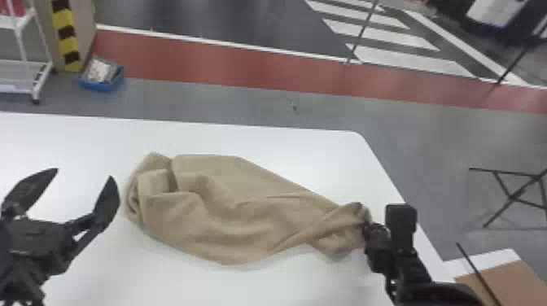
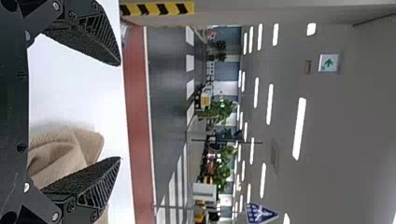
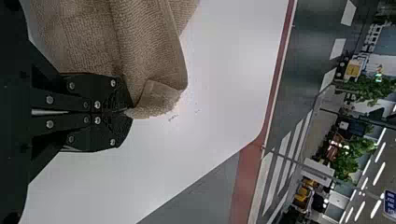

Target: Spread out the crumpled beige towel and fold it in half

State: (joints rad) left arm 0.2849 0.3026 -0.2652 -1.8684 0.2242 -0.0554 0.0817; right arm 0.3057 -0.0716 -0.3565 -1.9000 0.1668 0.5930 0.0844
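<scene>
While the towel [image 1: 244,211] lies rumpled across the table [image 1: 293,148], its two ends stand quite differently to the grippers. At its right end, the right gripper [image 1: 367,228] has hold of it: in the right wrist view the two fingers [image 3: 119,133] are closed together on a pinch of cloth at the border, with a small folded flap just beyond the tips and the rest of the towel spreading away to one side of them. In the head view the cloth bunches and twists towards that grip, close to the table's right edge, and a slanting fold runs from it back into the towel.

Off the left end, the left gripper [image 1: 84,172] is wide, its fingers [image 1: 108,201] spread well apart with no cloth between their tips. In the head view its inner finger is just beside the towel, a narrow strip of white between them. The left wrist view shows part of the towel beyond the gripper, partly covered by one finger; how high the fingers are above the table I cannot tell.

The left end is the more crumpled, with loops and deep folds; the middle is flatter, crossed by soft creases.
</scene>
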